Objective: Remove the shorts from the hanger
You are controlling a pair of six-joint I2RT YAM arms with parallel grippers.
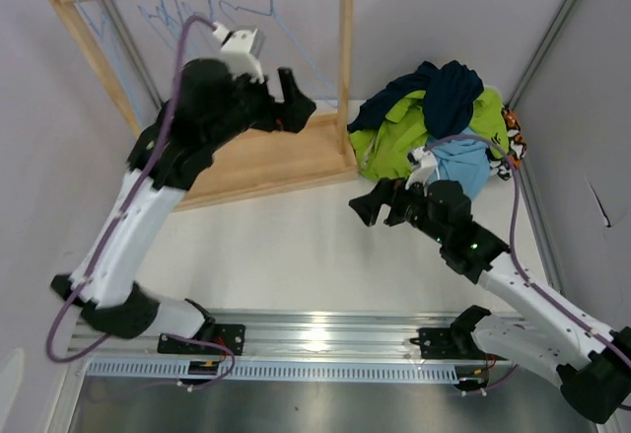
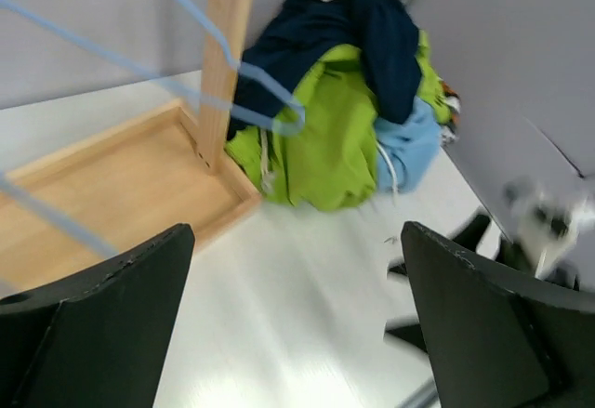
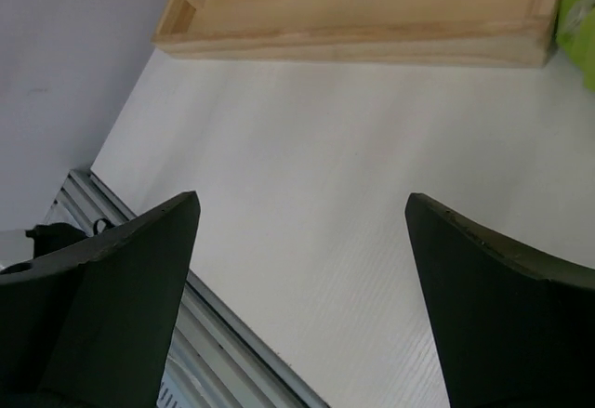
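Observation:
The shorts lie in a heap at the table's back right: dark navy [image 1: 449, 93] on top, lime green [image 1: 394, 142] under it, light blue [image 1: 461, 165] at the front, and a patterned edge [image 1: 513, 137] by the wall. Several bare blue wire hangers [image 1: 187, 9] hang on the wooden rack's rail. My left gripper [image 1: 299, 108] is raised beside the rack's right post, open with nothing between its fingers [image 2: 297, 241]. A hanger's lower wire [image 2: 270, 101] crosses in front of it, with the lime green shorts [image 2: 325, 138] beyond. My right gripper [image 1: 363, 206] hovers open over bare table [image 3: 302, 202], just in front of the heap's left end.
The wooden rack has a tray-like base [image 1: 256, 162] and an upright post [image 1: 346, 58] close to the heap. Grey walls close in on the left, back and right. A metal rail [image 1: 315, 339] carrying the arm bases runs along the near edge.

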